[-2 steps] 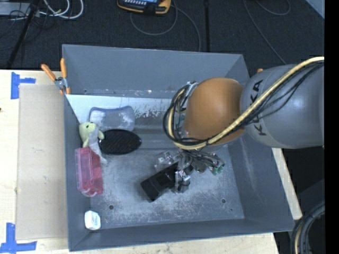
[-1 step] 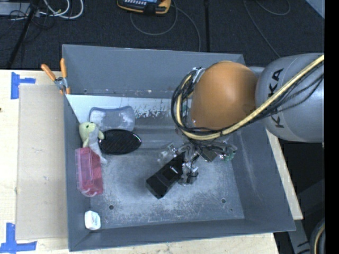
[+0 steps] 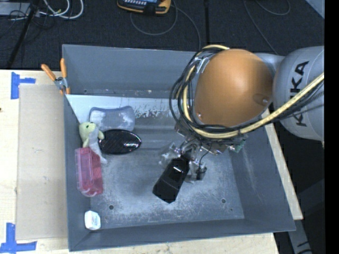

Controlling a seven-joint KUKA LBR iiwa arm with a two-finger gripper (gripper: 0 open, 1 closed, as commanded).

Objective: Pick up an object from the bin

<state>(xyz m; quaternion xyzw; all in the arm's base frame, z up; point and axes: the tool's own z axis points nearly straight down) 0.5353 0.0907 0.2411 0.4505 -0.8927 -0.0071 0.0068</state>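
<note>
- Near the middle of the bin (image 3: pixel 132 70), the claw (image 3: pixel 186 162) sits low, its black fingers reaching down into the bin.
- I cannot tell if the claw is wide or narrow.
- I think the step is reaching down for an object.
- Next it needs a firm squeeze, then a straight lift. The pink box (image 3: pixel 89 172) and black oval (image 3: pixel 120 142) lie close together, at the left.

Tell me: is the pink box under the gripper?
No, the pink box lies at the bin's left side, far from the gripper.
</note>
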